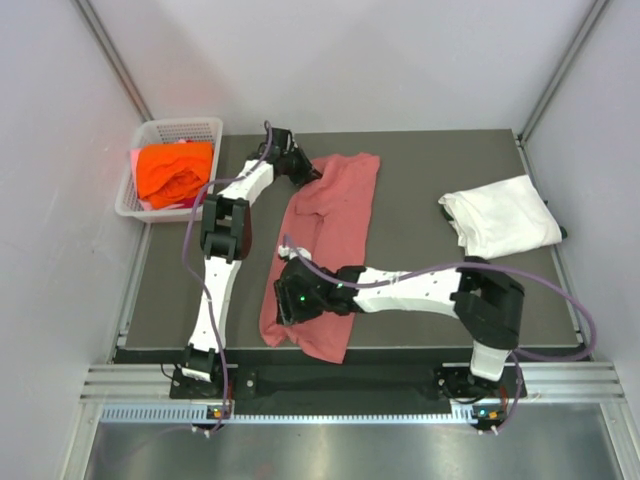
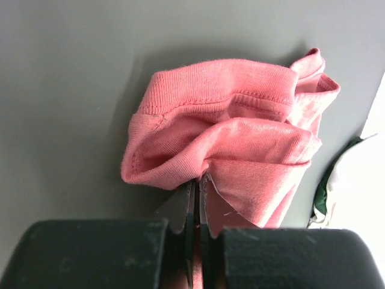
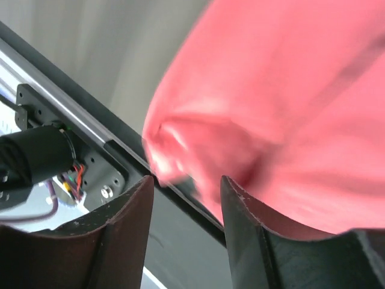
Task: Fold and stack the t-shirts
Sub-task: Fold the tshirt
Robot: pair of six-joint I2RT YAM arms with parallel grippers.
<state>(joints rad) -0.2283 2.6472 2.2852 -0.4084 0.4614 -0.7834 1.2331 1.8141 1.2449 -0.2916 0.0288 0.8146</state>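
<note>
From overhead I am watching the pink t-shirt (image 1: 335, 215) lying as a long, rumpled strip down the middle of the table (image 1: 420, 170), running from the far side to the near edge. That view is showing the left gripper's fingertips at the cloth.

The left wrist camera is showing this up close: the left gripper (image 2: 197, 189) is clenched on a bunched fold of the pink cloth at its far end.

The right wrist camera is blurred, but it is showing the right gripper (image 3: 186, 198) with its fingers apart and the table's near edge visible through the gap, the pink hem hanging just beyond the tips.

The overhead is giving me the rest: the white t-shirt (image 1: 505, 220) is lying folded at the far right, and the orange t-shirt (image 1: 175, 170) is sitting crumpled in the basket (image 1: 180, 124) at the far left.
</note>
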